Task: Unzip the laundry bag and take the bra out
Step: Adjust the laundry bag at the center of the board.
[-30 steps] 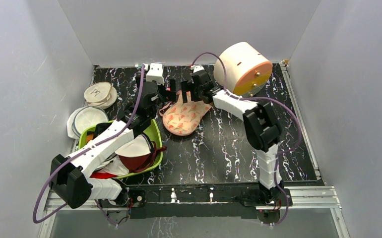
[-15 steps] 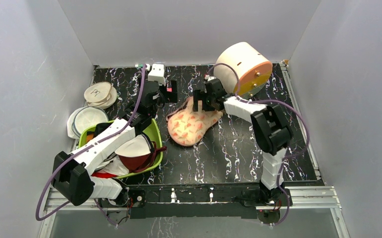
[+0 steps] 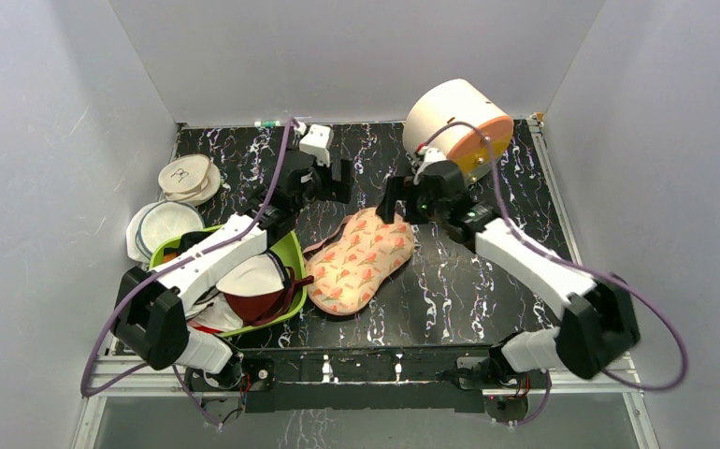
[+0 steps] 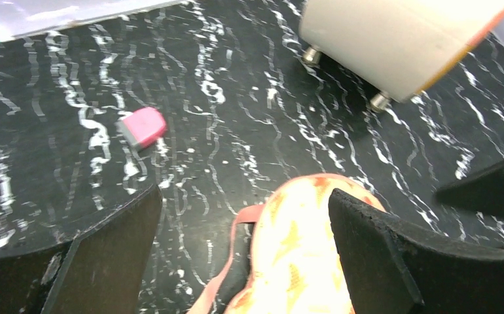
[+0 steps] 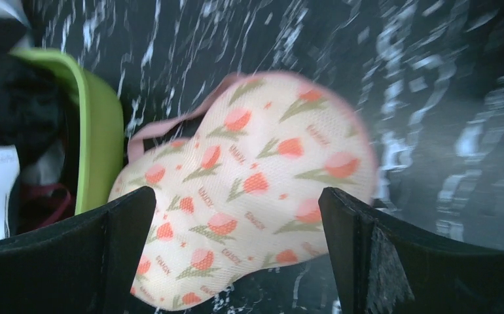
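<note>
Jaws wide and empty, the left gripper [image 3: 334, 180] and right gripper [image 3: 396, 200] hover above the far end of the laundry bag [image 3: 361, 260], beside the green basin [image 3: 293, 251]; a careless pinch may drag the loose pouch, not its zipper

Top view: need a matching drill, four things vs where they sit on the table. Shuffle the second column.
Things:
1. bag
2. basin
3. drum
4. white stack

Places:
a. far right corner
b. left edge, beyond the basin
c. middle of the table
d. near left, garments inside

Pairs: 1-c, 2-d, 3-a, 4-b
</note>
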Available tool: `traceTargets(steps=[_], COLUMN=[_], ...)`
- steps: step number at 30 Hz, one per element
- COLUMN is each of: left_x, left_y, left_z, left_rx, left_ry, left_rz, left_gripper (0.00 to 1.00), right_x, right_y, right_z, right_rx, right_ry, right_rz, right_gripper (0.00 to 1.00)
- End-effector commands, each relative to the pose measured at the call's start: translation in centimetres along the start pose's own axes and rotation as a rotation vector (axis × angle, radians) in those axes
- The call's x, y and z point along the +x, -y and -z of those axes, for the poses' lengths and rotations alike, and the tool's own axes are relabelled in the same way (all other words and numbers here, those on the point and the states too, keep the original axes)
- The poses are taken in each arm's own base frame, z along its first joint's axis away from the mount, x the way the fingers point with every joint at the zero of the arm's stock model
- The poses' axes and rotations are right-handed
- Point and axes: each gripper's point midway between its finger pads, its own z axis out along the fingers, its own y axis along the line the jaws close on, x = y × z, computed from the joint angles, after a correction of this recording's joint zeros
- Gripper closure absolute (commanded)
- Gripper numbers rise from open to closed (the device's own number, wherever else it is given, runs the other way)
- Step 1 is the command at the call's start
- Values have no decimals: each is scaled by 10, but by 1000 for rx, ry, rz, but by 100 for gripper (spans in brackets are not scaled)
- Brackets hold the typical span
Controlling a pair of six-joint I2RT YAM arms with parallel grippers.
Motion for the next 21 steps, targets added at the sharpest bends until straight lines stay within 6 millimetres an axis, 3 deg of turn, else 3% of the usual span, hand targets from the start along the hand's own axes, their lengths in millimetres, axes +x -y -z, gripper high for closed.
traceTargets(steps=[1, 6, 10, 17, 21], left_x=[-8, 14, 43, 97, 119], left_y=[39, 68, 89, 163, 181], left_z=[-3, -12, -19, 5, 15], left_rx=[208, 300, 314, 356, 326], left_ry=[2, -88, -199, -264, -237], left_rz=[35, 49, 43, -176, -324], left_gripper=[2, 2, 4, 22, 33], right_x=[-63, -92, -100, -96, -93], right_y=[34, 40, 38, 33, 33], right_z=[78, 159, 202, 222, 240], right_rx=[265, 337, 335, 308, 294], right_ry=[308, 552, 683, 707, 745], right_rz=[79, 106, 101, 83, 48], right_gripper=[2, 2, 2, 2, 2])
